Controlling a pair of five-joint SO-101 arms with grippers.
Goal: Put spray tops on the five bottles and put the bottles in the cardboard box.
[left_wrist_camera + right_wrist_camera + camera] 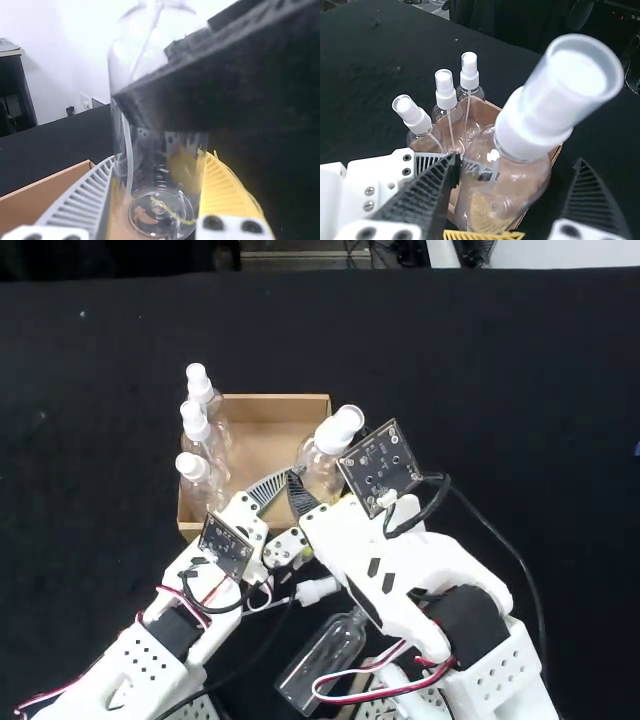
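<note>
A clear bottle [322, 462] with a white spray top [340, 427] stands tilted over the right side of the cardboard box [270, 400]. My left gripper [160, 160] is shut on its lower body, with a grey finger [85, 195] and a yellow finger [220, 190] on either side. My right gripper [517, 165] is open, its black fingers [425, 200] spread around the bottle's shoulder below the spray top [560, 90]. Three capped bottles [195, 430] stand along the box's left wall. A bare bottle [325, 655] and a loose spray top [318, 590] lie on the table by the arms.
The black table spreads wide around the box on all sides. Both arms crowd the near side of the box, the right arm's body over the loose spray top and the lying bottle. The box's middle floor [262, 445] is bare.
</note>
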